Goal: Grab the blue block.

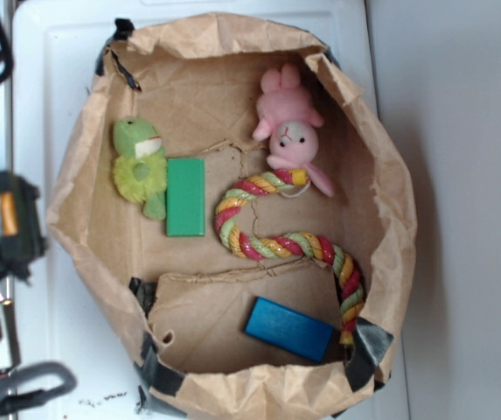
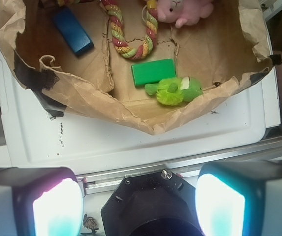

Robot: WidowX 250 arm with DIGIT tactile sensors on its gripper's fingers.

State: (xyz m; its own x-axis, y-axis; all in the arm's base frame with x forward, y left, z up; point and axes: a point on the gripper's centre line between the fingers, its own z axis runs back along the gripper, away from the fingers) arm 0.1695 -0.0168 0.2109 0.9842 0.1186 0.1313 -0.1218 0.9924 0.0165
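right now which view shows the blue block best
The exterior view: the blue block lies whole and unobstructed on the floor of the paper bag, just left of the rope toy. The wrist view also shows it, but only near the top-left edge of the picture, far from the gripper.

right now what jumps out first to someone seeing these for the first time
The crumpled brown paper bag, opened into a shallow nest on a white tray, takes most of the exterior view. Inside, a striped rope toy snakes through the middle from a pink plush at the back. A green plush touches a green block, while the blue block lies alone near the front.
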